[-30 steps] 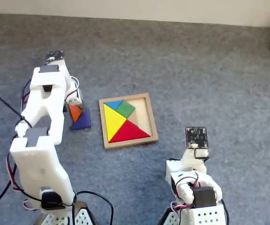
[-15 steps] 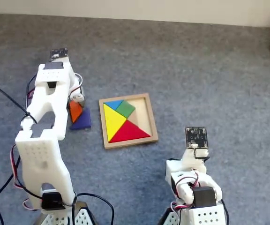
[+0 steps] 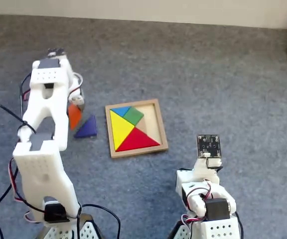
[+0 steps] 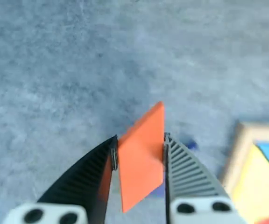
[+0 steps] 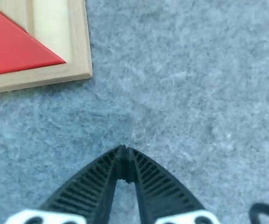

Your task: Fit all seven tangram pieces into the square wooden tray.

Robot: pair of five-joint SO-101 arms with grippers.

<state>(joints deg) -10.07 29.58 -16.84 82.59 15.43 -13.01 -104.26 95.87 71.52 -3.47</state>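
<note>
The square wooden tray point(image 3: 160, 122) lies mid-table and holds a yellow triangle point(image 3: 119, 128), a red triangle point(image 3: 137, 140), a green piece point(image 3: 133, 115) and a blue piece point(image 3: 120, 110); its right strip is bare wood. An orange piece point(image 3: 74, 115) hangs left of the tray, lifted off the carpet, with my left gripper point(image 4: 140, 149) shut on it. A dark blue triangle point(image 3: 87, 128) rests on the carpet between the orange piece and the tray. My right gripper point(image 5: 125, 156) is shut and holds nothing, low over the carpet near the tray's corner point(image 5: 81, 70).
Grey carpet covers the whole table. The right arm's base point(image 3: 206, 199) stands at the front, right of the tray. Open carpet stretches behind and to the right of the tray.
My left gripper has lifted the orange piece off the carpet and drawn it left, away from the dark blue triangle. The right arm has not moved.
</note>
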